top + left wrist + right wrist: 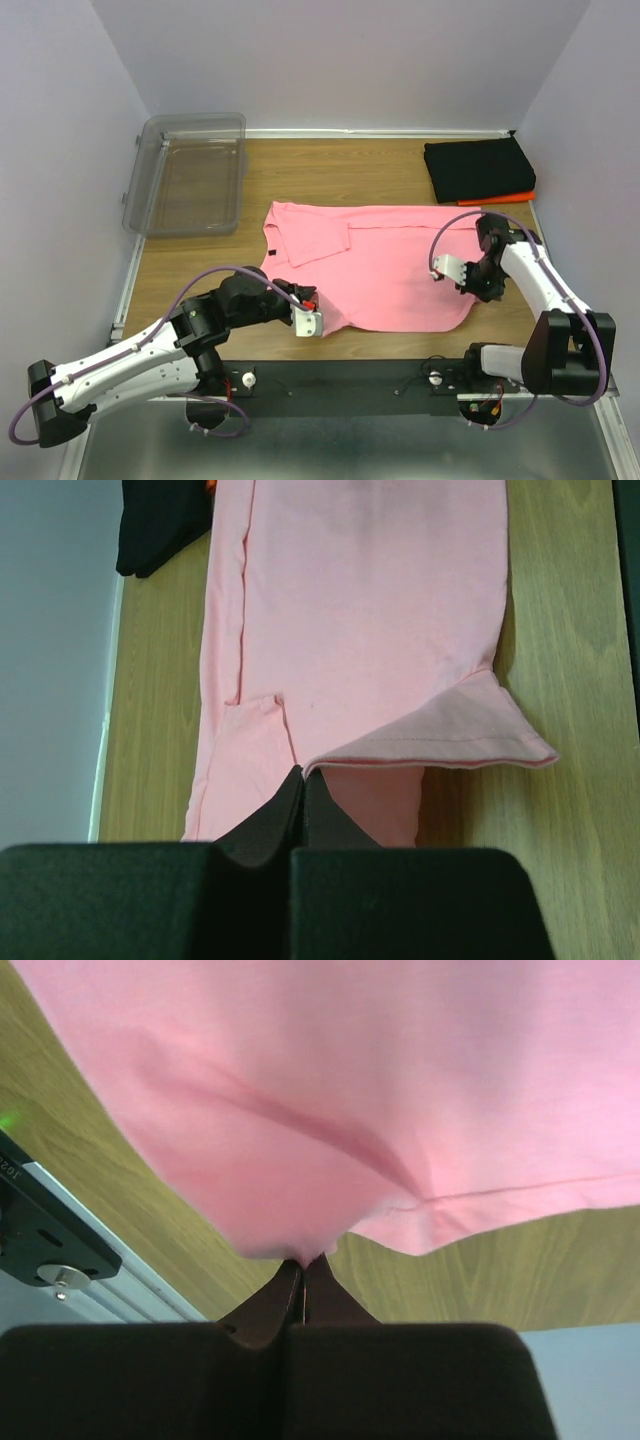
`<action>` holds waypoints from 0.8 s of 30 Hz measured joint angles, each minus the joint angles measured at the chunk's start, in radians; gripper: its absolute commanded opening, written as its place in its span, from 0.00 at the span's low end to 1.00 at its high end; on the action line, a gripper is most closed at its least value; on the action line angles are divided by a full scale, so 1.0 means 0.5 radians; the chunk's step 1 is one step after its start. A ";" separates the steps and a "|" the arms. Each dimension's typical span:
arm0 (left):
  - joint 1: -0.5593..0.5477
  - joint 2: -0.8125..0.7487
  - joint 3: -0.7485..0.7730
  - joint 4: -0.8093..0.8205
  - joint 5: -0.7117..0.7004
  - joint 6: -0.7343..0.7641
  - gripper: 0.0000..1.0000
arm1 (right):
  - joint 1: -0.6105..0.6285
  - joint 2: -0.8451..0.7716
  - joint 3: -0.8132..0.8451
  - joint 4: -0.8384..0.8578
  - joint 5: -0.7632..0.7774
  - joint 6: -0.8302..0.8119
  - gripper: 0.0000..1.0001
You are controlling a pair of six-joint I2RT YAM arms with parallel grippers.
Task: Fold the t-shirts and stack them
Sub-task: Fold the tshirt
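Wooden table (390, 165).
Holds bin (190, 180) far left; pink shirt (390, 270) centre; orange shirt (500, 199) far right, black shirt (478, 168) atop.

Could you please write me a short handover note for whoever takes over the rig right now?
Grippers: the left gripper has its jaws shut on the near-left corner of the pink t-shirt, which is lifted a little. The right gripper has its jaws shut on the shirt's near-right edge.
Things: the pink t-shirt lies spread out on the table. The black t-shirt lies folded on the folded orange t-shirt at the far right. The clear bin is at the far left.
Done: black and orange are folded and stacked.
Left: fold the pink one, then add it to the stack.
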 measured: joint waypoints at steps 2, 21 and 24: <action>0.014 0.000 0.000 0.000 -0.008 -0.002 0.00 | -0.022 0.015 0.058 -0.017 -0.037 -0.001 0.01; 0.112 0.031 0.000 0.002 -0.124 -0.005 0.00 | -0.401 0.359 0.417 -0.111 -0.253 -0.124 0.01; 0.150 0.031 -0.001 0.024 -0.146 -0.005 0.00 | -0.436 0.440 0.463 -0.111 -0.272 -0.138 0.01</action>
